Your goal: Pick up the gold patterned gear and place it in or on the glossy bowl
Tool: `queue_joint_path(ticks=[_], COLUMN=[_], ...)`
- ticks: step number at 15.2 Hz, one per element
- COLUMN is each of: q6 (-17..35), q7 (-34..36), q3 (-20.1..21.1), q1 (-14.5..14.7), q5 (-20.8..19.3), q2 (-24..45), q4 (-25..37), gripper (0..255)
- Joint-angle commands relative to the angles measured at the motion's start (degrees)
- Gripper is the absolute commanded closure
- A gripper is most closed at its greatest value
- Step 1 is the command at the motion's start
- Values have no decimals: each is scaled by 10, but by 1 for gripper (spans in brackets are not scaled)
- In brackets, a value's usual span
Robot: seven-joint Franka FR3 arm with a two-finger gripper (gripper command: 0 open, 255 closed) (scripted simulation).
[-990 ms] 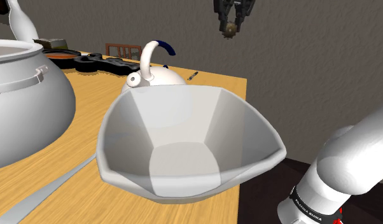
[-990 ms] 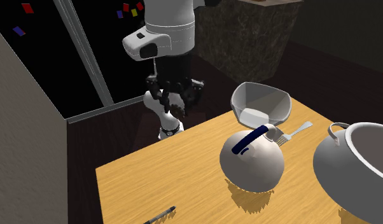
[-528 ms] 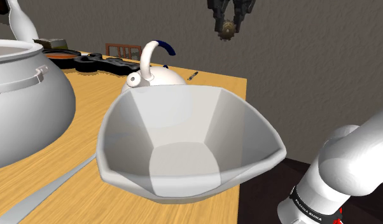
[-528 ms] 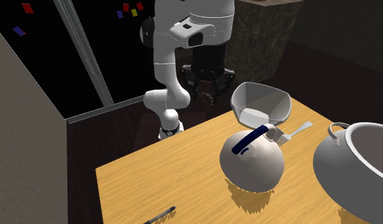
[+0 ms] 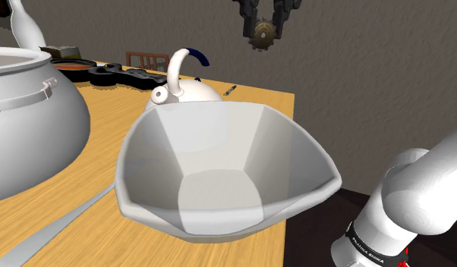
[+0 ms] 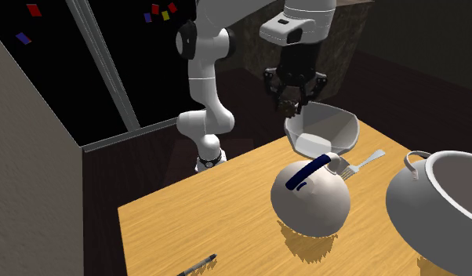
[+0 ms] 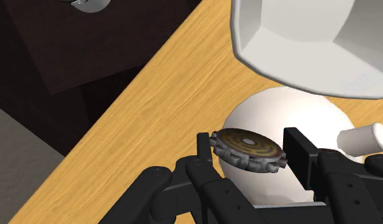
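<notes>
Your bowl (image 5: 219, 144) sits at the table edge, with the kettle (image 5: 185, 91) just behind it. The gripper (image 6: 293, 92) clamps the gear (image 7: 247, 147) by its rim, high up (seemingly nearer the kettle). If you release early, it may miss the bowl.

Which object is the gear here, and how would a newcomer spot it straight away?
Start at the wooden table and find the white angular bowl at its corner. In the air near that bowl hangs the arm's black claw. Clasped in it is the gear: a small toothed disc with a gold ringed face, unlike the big white kettle and pot on the tabletop.
</notes>
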Motion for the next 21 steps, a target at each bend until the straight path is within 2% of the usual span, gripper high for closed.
queue_joint_path(ticks=[1,7,11,21], q6=[0,-2,-4,81], q7=[36,148,245,200], q3=[27,117,205,162], q1=[6,22,36,42], q5=[6,6,-24,21], q2=[9,55,120,41], q4=[13,70,132,-17], gripper=[255,255,255,255])
